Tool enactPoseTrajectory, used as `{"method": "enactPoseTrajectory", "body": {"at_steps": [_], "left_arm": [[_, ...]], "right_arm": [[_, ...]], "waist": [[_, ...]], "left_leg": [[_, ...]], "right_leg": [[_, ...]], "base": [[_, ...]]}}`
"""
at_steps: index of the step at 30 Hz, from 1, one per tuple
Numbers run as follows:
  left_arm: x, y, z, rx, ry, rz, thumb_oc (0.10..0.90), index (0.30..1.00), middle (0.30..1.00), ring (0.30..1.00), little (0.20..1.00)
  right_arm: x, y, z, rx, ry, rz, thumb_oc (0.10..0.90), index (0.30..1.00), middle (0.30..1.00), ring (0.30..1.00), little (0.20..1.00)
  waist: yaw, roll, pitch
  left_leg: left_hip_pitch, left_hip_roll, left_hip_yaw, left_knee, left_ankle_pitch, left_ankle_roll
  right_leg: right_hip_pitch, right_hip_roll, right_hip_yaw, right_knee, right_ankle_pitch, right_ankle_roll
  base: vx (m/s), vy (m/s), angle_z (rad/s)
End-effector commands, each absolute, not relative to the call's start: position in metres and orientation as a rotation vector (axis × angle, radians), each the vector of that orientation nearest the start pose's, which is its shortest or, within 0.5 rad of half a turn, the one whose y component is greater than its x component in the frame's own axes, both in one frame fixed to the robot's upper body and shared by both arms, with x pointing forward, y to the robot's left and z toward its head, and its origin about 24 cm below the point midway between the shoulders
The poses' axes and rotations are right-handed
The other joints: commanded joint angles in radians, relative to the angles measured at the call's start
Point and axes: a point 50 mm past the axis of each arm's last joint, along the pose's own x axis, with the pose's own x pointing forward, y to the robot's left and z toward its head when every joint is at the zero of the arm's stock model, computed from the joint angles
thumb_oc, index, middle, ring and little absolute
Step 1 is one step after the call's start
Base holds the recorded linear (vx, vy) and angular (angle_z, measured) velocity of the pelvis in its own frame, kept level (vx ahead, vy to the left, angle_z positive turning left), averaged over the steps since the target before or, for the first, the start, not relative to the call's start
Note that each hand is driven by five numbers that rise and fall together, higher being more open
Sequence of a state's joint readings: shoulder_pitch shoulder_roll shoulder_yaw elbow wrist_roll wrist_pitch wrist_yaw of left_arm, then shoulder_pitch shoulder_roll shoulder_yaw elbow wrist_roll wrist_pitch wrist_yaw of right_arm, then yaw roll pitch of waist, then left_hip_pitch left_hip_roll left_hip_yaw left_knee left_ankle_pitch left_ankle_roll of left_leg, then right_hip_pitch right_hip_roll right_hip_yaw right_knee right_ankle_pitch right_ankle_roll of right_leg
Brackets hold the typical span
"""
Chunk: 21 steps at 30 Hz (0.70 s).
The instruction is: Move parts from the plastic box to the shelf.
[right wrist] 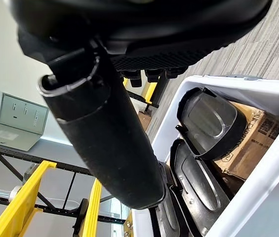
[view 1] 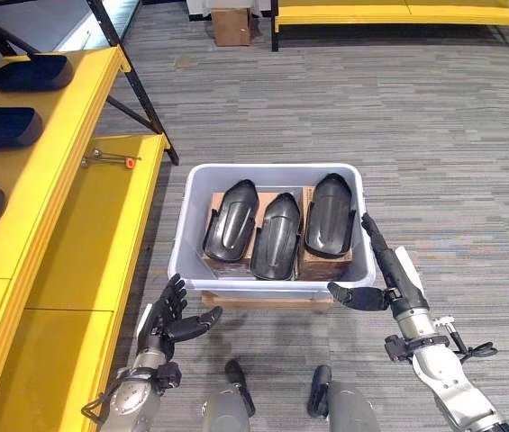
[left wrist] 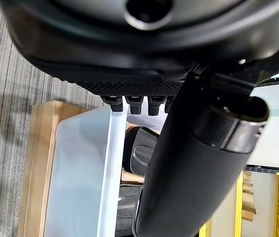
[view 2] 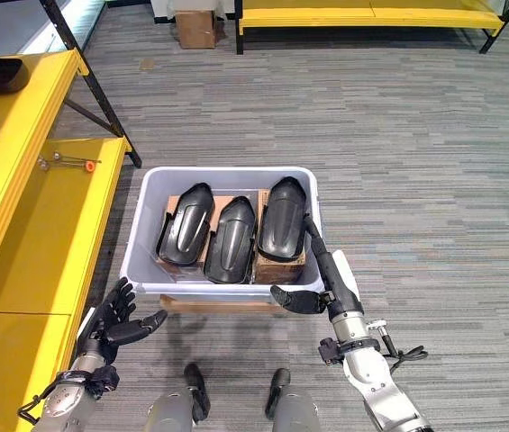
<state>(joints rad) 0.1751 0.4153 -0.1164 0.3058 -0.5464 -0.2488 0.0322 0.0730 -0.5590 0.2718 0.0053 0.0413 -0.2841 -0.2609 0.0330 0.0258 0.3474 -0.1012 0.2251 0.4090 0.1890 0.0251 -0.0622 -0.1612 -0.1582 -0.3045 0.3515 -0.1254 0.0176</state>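
Observation:
A pale plastic box (view 1: 193, 207) stands on the floor ahead of me, holding three black curved parts (view 1: 277, 236) side by side on brown cardboard. My left hand (view 1: 171, 315) hovers open just outside the box's near left corner, fingers spread. Beside the near right corner my right hand (view 1: 382, 270) is open, fingers straight along the right wall and thumb pointing inward. Neither hand holds anything. The yellow shelf (view 1: 74, 189) runs along the left, with three more black parts (view 1: 4, 127) lying on its upper level. The right wrist view looks past the thumb at the parts (right wrist: 211, 123) inside the box.
A small tool with an orange tip (view 1: 110, 160) lies on the shelf's lower level. Black frame legs (view 1: 141, 99) stand behind the box. A brown carton (view 1: 231, 25) and another yellow rack (view 1: 398, 18) sit at the far end. A wooden board (view 1: 263, 301) lies under the box.

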Motion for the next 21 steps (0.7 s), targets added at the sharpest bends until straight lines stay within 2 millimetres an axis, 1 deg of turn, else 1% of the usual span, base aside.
{"method": "enactPoseTrajectory", "body": {"at_steps": [1, 9, 10, 11, 12, 13, 14, 15, 16, 17, 18, 19, 21], "left_arm": [[0.206, 0.250, 0.015, -0.071, 0.007, 0.108, 0.900, 1.000, 1.000, 1.000, 1.000], [0.206, 0.250, 0.015, -0.071, 0.007, 0.108, 0.900, 1.000, 1.000, 1.000, 1.000], [0.206, 0.250, 0.015, -0.071, 0.007, 0.108, 0.900, 1.000, 1.000, 1.000, 1.000], [0.206, 0.224, 0.016, -0.119, 0.002, -0.189, 0.900, 1.000, 1.000, 1.000, 1.000], [0.190, 0.225, -0.012, -0.222, 0.110, -0.206, 0.900, 1.000, 1.000, 1.000, 1.000], [0.195, 0.231, -0.007, -0.227, 0.078, -0.158, 0.900, 1.000, 1.000, 1.000, 1.000], [0.204, 0.229, -0.001, -0.210, 0.053, -0.164, 0.900, 1.000, 1.000, 1.000, 1.000], [0.208, 0.226, 0.002, -0.203, 0.046, -0.164, 0.900, 1.000, 1.000, 1.000, 1.000], [0.211, 0.224, 0.003, -0.197, 0.043, -0.161, 0.900, 1.000, 1.000, 1.000, 1.000], [0.213, 0.221, 0.004, -0.190, 0.042, -0.162, 0.900, 1.000, 1.000, 1.000, 1.000], [0.214, 0.221, 0.005, -0.185, 0.040, -0.168, 0.900, 1.000, 1.000, 1.000, 1.000], [0.213, 0.219, 0.005, -0.178, 0.043, -0.174, 0.900, 1.000, 1.000, 1.000, 1.000], [0.208, 0.219, 0.004, -0.178, 0.045, -0.189, 0.900, 1.000, 1.000, 1.000, 1.000]], "right_arm": [[0.234, -0.184, 0.096, -0.392, -0.443, 0.091, 0.900, 1.000, 1.000, 1.000, 1.000], [0.234, -0.184, 0.096, -0.392, -0.443, 0.091, 0.900, 1.000, 1.000, 1.000, 1.000], [0.234, -0.184, 0.096, -0.392, -0.443, 0.091, 0.900, 1.000, 1.000, 1.000, 1.000], [0.240, -0.174, 0.119, -0.402, -0.561, 0.123, 0.900, 1.000, 1.000, 1.000, 1.000], [0.238, -0.170, 0.114, -0.372, -0.511, 0.145, 0.900, 1.000, 1.000, 1.000, 1.000], [0.237, -0.163, 0.112, -0.364, -0.527, 0.188, 0.900, 1.000, 1.000, 1.000, 1.000], [0.237, -0.161, 0.116, -0.364, -0.554, 0.187, 0.900, 1.000, 1.000, 1.000, 1.000], [0.238, -0.160, 0.117, -0.363, -0.559, 0.184, 0.900, 1.000, 1.000, 1.000, 1.000], [0.238, -0.159, 0.117, -0.359, -0.561, 0.183, 0.900, 1.000, 1.000, 1.000, 1.000], [0.238, -0.158, 0.117, -0.350, -0.557, 0.179, 0.900, 1.000, 1.000, 1.000, 1.000], [0.238, -0.158, 0.116, -0.344, -0.550, 0.174, 0.900, 1.000, 1.000, 1.000, 1.000], [0.237, -0.159, 0.114, -0.340, -0.537, 0.167, 0.900, 1.000, 1.000, 1.000, 1.000], [0.233, -0.159, 0.112, -0.335, -0.530, 0.167, 0.900, 1.000, 1.000, 1.000, 1.000]], "waist": [[0.017, -0.019, -0.044], [0.017, -0.019, -0.044], [0.017, -0.019, -0.044], [0.028, -0.029, -0.093], [0.024, -0.060, -0.123], [-0.001, -0.045, -0.091], [-0.018, -0.046, -0.071], [-0.025, -0.046, -0.063], [-0.029, -0.046, -0.060], [-0.034, -0.044, -0.056], [-0.035, -0.040, -0.056], [-0.035, -0.040, -0.056], [-0.033, -0.035, -0.061]], "left_leg": [[-0.087, 0.003, -0.066, 0.019, 0.012, -0.004], [-0.087, 0.003, -0.066, 0.019, 0.012, -0.004], [-0.087, 0.003, -0.066, 0.019, 0.012, -0.004], [-0.070, -0.024, -0.039, 0.057, -0.045, 0.025], [0.051, -0.182, 0.000, -0.014, -0.163, 0.168], [0.090, -0.165, 0.021, -0.030, -0.150, 0.136], [0.112, -0.157, 0.021, -0.043, -0.164, 0.118], [0.116, -0.153, 0.017, -0.041, -0.174, 0.115], [0.118, -0.152, 0.016, -0.039, -0.180, 0.114], [0.121, -0.147, 0.011, -0.036, -0.187, 0.111], [0.126, -0.146, 0.007, -0.043, -0.182, 0.103], [0.135, -0.146, 0.000, -0.047, -0.182, 0.099], [0.154, -0.144, -0.001, -0.061, -0.170, 0.088]], "right_leg": [[0.150, -0.032, 0.014, 0.061, -0.163, 0.070], [0.150, -0.032, 0.014, 0.061, -0.163, 0.070], [0.150, -0.032, 0.014, 0.061, -0.163, 0.070], [0.214, -0.050, -0.011, 0.084, -0.197, 0.078], [0.090, -0.041, -0.020, 0.517, 0.002, 0.191], [-0.005, -0.043, -0.049, 0.264, -0.019, 0.123], [-0.042, -0.102, -0.038, 0.114, 0.048, 0.133], [-0.059, -0.123, -0.014, 0.078, 0.095, 0.146], [-0.069, -0.134, 0.000, 0.065, 0.119, 0.152], [-0.092, -0.148, 0.028, 0.066, 0.157, 0.162], [-0.076, -0.152, 0.025, 0.034, 0.137, 0.167], [-0.061, -0.164, 0.026, 0.006, 0.159, 0.177], [-0.033, -0.163, 0.017, -0.032, 0.161, 0.182]], "base": [[0.00, 0.000, 0.00], [0.00, 0.000, 0.00], [0.43, 0.274, 0.00], [0.77, 0.970, 0.00], [0.76, 0.846, -0.02], [0.29, 0.466, -0.93], [-0.08, -0.300, -1.59], [-0.07, -0.221, -1.51], [-0.03, -0.177, -0.26], [0.01, -0.164, 0.46], [0.06, -0.211, 0.46], [0.10, -0.221, 0.19], [0.12, -0.201, 0.48]]}}
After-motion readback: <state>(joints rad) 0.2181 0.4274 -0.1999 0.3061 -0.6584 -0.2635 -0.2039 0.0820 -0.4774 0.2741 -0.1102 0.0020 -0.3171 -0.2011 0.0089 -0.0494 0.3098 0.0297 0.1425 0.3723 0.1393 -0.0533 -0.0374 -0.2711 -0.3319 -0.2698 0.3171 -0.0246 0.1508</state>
